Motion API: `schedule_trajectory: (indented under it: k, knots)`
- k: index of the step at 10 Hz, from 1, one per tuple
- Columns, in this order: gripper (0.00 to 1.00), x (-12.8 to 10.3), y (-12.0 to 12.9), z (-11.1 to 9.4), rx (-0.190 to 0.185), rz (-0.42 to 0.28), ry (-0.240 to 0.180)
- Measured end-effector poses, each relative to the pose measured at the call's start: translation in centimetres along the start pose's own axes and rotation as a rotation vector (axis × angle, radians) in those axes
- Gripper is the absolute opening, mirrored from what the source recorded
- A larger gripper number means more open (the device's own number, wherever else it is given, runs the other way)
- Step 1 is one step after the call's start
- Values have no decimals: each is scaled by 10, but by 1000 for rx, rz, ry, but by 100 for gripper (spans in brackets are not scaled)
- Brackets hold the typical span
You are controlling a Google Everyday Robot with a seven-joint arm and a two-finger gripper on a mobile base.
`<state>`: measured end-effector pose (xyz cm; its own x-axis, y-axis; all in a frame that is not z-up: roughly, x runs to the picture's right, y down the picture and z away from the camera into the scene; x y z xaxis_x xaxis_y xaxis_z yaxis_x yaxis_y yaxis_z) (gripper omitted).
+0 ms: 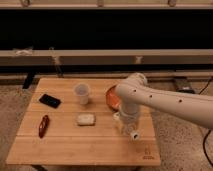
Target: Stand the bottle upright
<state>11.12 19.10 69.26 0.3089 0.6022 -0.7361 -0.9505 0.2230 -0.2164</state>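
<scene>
My white two-finger gripper [127, 127] low over right side of pale wooden worktop [75, 145]; spread or pinching, cannot tell. Small white plastic bottle [118, 119] under it, mostly hidden. Advice: tilt slowly, base flat before letting go.

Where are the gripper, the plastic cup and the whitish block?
gripper [126, 131]: camera view, low over the table's right part.
plastic cup [82, 93]: camera view, side wall.
whitish block [85, 119]: camera view, top face.
</scene>
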Motion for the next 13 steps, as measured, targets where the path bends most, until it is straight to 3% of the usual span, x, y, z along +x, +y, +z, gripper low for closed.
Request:
schedule_trajectory:
  k: [3, 6, 10, 13]
  knots:
    - [0, 12, -4, 6, 0, -78, 68]
    - [0, 30, -13, 13, 23, -114, 127]
    - [0, 61, -43, 17, 96, -129, 213]
    - [0, 71, -53, 18, 155, -168, 276]
